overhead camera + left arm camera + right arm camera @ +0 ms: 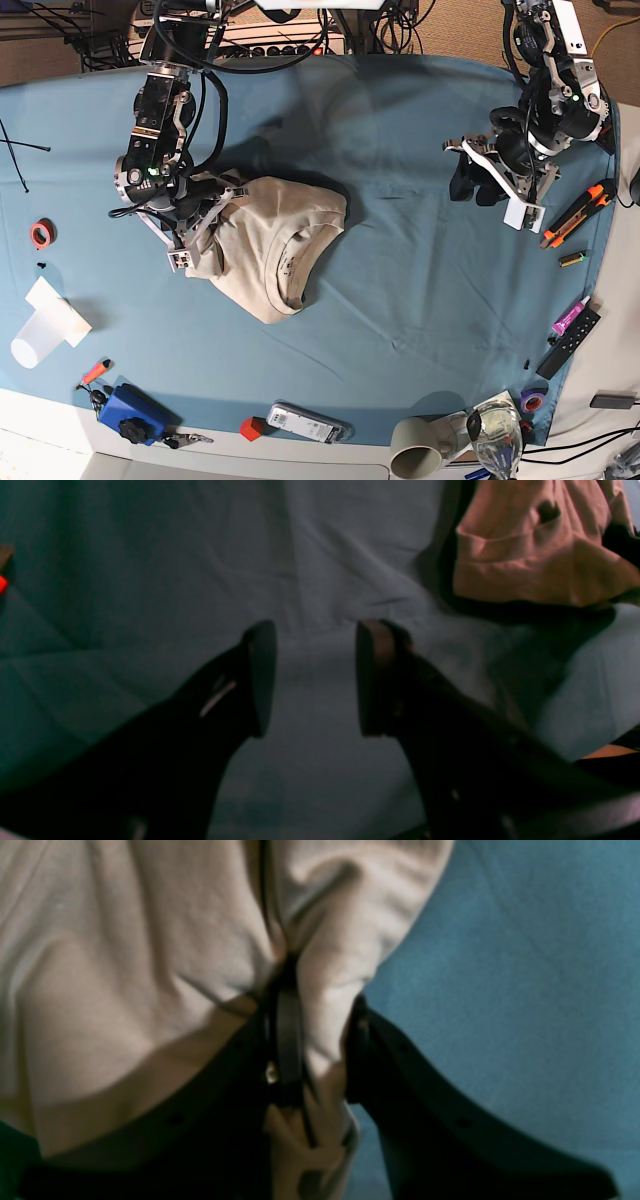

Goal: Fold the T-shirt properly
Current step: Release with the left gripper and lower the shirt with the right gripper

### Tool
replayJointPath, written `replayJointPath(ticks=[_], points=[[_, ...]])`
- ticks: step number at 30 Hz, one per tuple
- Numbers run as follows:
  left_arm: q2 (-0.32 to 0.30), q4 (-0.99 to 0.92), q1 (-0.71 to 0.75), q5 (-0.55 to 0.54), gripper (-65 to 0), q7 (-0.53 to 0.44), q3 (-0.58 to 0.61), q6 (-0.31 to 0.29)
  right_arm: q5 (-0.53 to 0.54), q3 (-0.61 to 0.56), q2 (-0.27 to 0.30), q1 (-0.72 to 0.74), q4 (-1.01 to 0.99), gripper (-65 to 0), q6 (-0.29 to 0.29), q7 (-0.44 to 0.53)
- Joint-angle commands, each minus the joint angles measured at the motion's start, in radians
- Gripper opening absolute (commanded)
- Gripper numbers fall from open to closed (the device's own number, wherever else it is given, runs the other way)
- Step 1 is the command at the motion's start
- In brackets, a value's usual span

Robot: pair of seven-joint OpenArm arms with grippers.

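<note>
The beige T-shirt (275, 240) lies crumpled in a heap on the teal table cloth (400, 250), left of centre, with its collar and neck print facing the front. My right gripper (322, 1040) is shut on a bunched fold of the T-shirt (150, 965); in the base view it (208, 212) holds the heap's left edge. My left gripper (315, 680) is open and empty, hovering over bare cloth. It is far off at the table's right (470, 185). The left wrist view shows a part of the T-shirt (535, 545) at its top right.
A red tape roll (40, 233) and white cup (40, 330) sit at the left edge. A blue object (135, 412), remote (308, 423), mug (420, 450) and glass (495, 440) line the front. An orange cutter (575, 215) and marker (572, 315) lie at the right.
</note>
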Motion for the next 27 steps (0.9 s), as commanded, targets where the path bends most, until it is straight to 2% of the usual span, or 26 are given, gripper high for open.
replayJointPath(ticks=[1,17,20,25,27], points=[[-0.008,0.019,-0.008,-0.014,-38.4,-0.022,-0.004,-0.006,-0.016,-0.004,0.001,-0.015,-0.001,-65.0,0.011,-0.127],[-0.008,0.019,-0.008,-0.014,-38.4,-0.022,-0.004,-0.023,0.038,-0.005,0.0,-0.217,0.237,-65.0,0.01,-0.123],[-0.008,0.019,-0.007,-0.014,-38.4,-0.022,-0.004,-0.023,0.056,-0.005,0.0,-0.24,0.262,-65.0,-0.021,-0.103],[-0.008,0.019,-0.007,-0.014,-38.4,-0.022,-0.004,-0.023,0.063,-0.005,0.0,-0.245,0.267,-65.0,-0.022,-0.101],[-0.008,0.019,-0.005,-0.014,-38.4,-0.022,-0.004,-0.023,0.063,-0.005,0.0,-0.247,0.267,-58.9,-0.022,-0.1]])
